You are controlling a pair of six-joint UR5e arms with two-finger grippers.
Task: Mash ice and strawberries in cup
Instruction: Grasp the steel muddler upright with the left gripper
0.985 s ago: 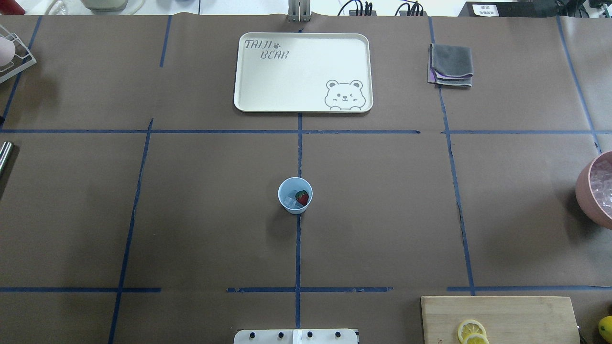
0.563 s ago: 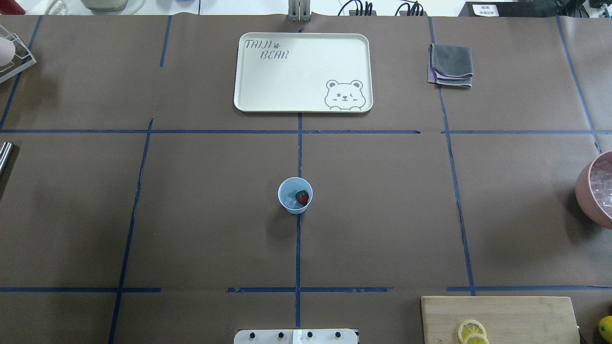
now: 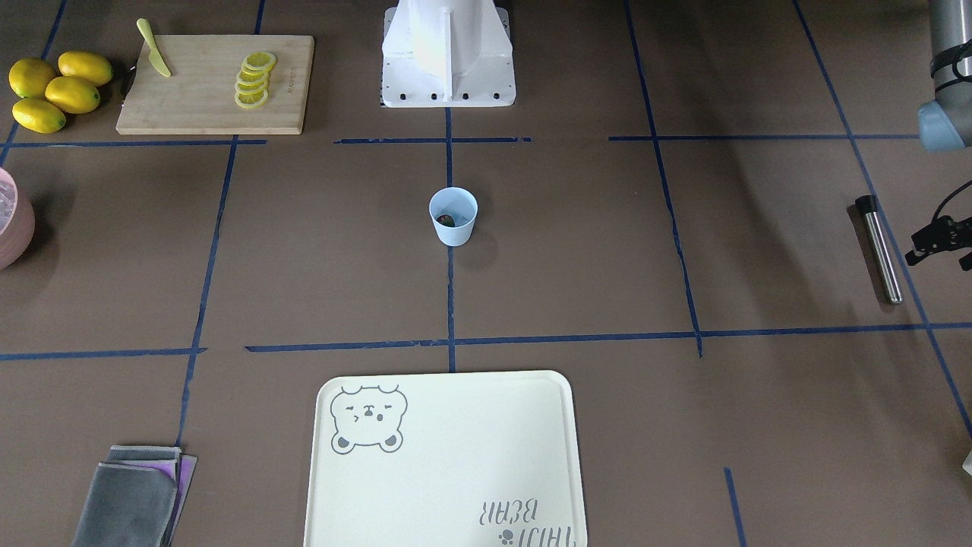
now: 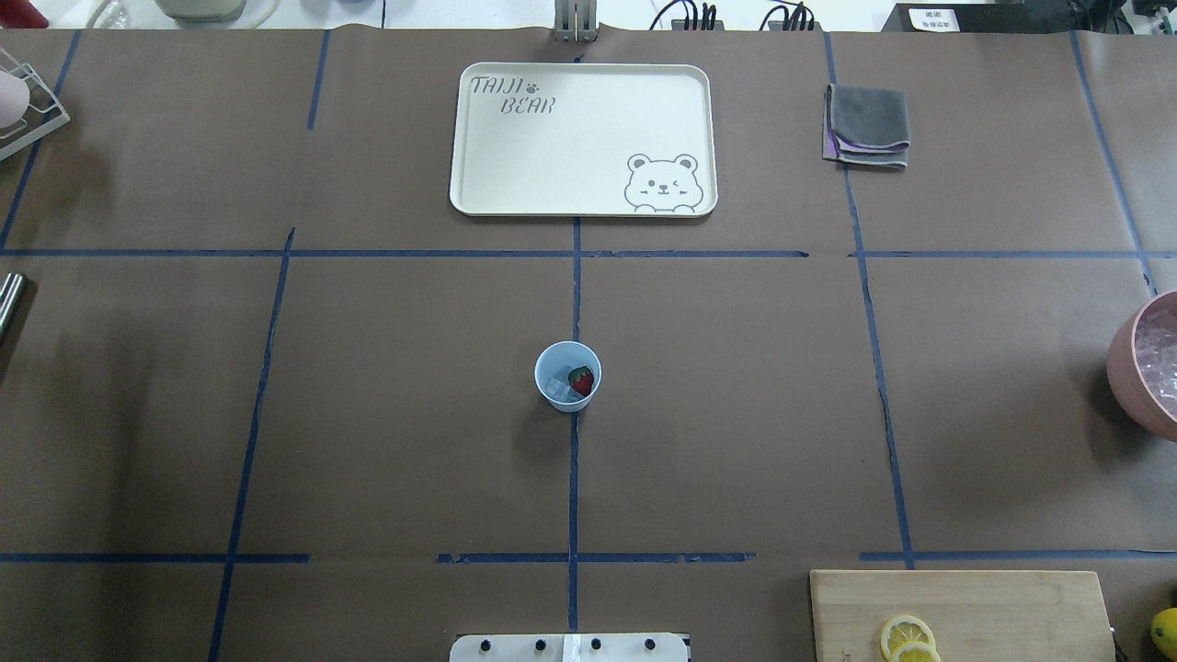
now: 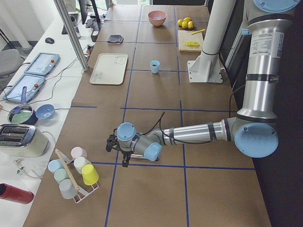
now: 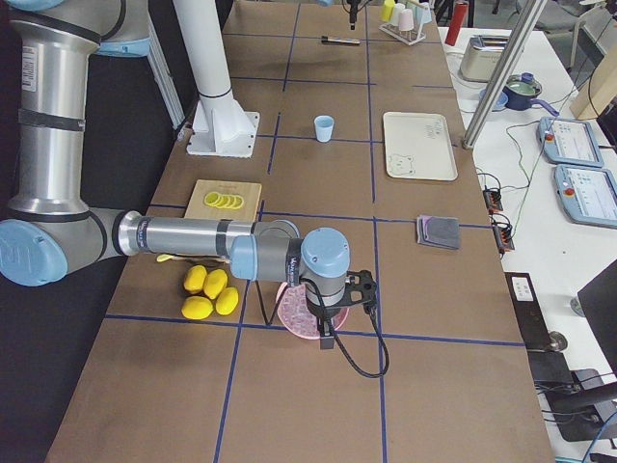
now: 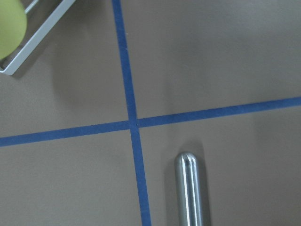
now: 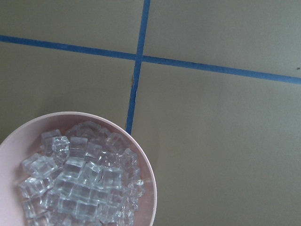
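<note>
The light blue cup (image 4: 567, 375) stands upright at the table's middle, also in the front view (image 3: 453, 216). Inside it lie a red strawberry (image 4: 581, 379) and clear ice (image 4: 557, 386). More ice cubes (image 8: 80, 179) fill the pink bowl (image 4: 1124, 363) at the table's right end. My left gripper (image 5: 116, 146) hovers at the left end over a steel rod (image 3: 879, 249); it is open. My right gripper (image 6: 328, 333) hangs over the pink bowl (image 6: 294, 313); it is open. Both are far from the cup.
A cream bear tray (image 4: 582, 138) lies beyond the cup. A folded grey cloth (image 4: 867, 125) lies far right. A cutting board (image 3: 197, 106) holds lemon slices (image 3: 254, 80) and a knife (image 3: 154, 48), with whole lemons (image 3: 53, 87) beside it. A rack of cups (image 5: 71, 175) stands at the left end.
</note>
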